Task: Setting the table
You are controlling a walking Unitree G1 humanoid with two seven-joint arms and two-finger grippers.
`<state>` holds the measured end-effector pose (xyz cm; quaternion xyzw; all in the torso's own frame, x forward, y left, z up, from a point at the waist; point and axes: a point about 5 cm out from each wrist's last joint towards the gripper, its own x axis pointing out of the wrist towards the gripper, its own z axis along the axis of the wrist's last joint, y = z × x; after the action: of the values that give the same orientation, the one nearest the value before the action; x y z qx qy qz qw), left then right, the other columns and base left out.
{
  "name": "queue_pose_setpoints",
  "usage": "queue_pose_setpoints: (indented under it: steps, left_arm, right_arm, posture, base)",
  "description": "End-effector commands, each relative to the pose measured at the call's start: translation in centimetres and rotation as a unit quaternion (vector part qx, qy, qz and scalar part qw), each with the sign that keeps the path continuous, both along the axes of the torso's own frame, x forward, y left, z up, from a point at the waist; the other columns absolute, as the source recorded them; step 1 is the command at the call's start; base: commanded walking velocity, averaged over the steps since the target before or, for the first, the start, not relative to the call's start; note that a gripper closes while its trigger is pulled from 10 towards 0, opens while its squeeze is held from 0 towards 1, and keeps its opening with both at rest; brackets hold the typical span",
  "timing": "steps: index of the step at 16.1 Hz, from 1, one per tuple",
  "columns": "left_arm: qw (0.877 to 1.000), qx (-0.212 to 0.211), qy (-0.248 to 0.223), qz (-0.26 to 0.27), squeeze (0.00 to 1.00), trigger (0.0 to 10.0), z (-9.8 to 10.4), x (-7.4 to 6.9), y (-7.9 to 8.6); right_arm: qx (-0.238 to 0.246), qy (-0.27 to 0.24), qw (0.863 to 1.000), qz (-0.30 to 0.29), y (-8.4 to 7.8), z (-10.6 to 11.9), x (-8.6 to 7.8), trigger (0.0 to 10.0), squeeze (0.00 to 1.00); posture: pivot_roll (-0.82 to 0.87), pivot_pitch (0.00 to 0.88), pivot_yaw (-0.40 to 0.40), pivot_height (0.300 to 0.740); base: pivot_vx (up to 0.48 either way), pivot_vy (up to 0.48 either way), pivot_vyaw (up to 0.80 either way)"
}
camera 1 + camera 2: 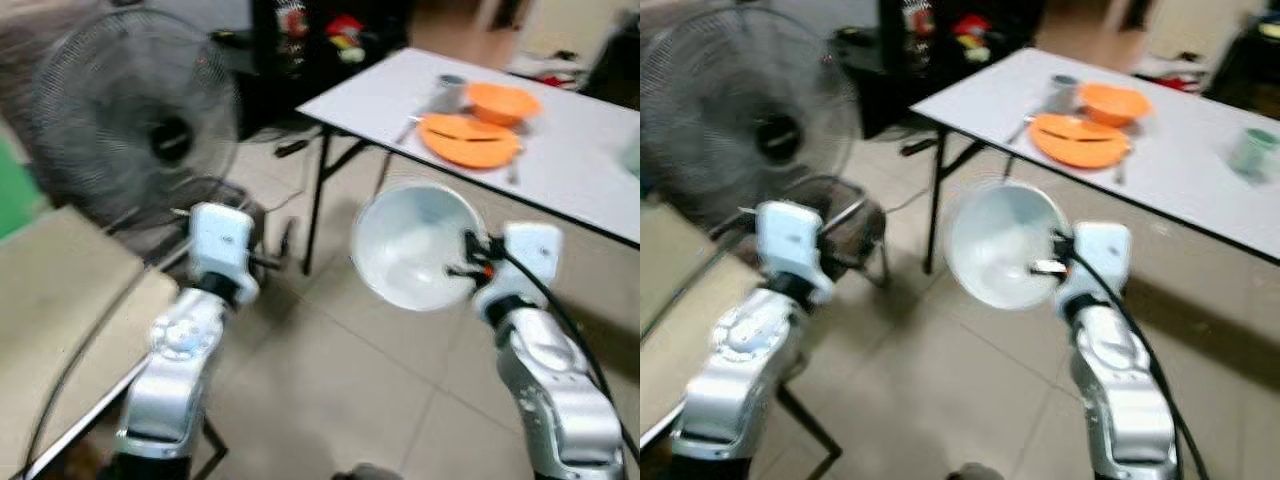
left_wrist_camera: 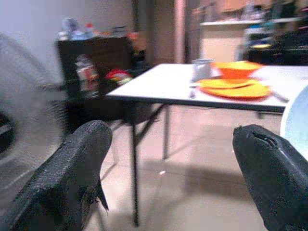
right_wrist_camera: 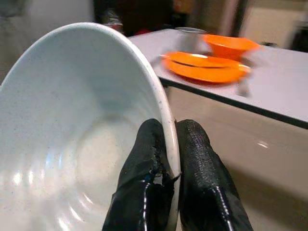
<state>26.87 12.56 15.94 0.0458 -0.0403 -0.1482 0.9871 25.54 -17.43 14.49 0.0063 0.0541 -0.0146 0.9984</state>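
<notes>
White bowl (image 1: 415, 245) is pinched at its rim by the right gripper (image 3: 172, 159), held above the floor. Left gripper (image 2: 168, 178) hangs open, holding nothing. Orange plate (image 1: 468, 139) sits on the table (image 1: 580, 150).

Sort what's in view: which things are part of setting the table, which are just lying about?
Job: white bowl in right pincer; table; orange plate; orange bowl; cup.
Lying about: fan; dark shelf; empty left pincer.

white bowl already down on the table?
No, the right gripper holds the white bowl by its rim in the air, short of the table.
</notes>
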Motion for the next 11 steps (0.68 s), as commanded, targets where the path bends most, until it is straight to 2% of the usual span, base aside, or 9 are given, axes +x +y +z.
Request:
queue_pose_setpoints:
  steps: [1, 11]
  left_arm:
    - [1.000, 0.002, -0.010, 0.003, 0.00, 10.0, 0.41, -0.05, 0.55]
    - [1.000, -0.006, -0.009, -0.010, 0.00, 10.0, 0.42, 0.05, 0.32]
  right_arm:
    - [0.007, -0.021, 1.000, 0.010, 0.55, 1.02, 0.21, 10.0, 0.00]
    - [0.007, -0.021, 1.000, 0.008, 0.47, 1.22, 0.06, 10.0, 0.00]
  posture:
    - [0.00, 0.000, -0.051, 0.740]
    - [-0.01, 0.000, -0.041, 0.740]
  base:
    - [0.240, 0.000, -0.80]
    - [0.305, 0.000, -0.80]
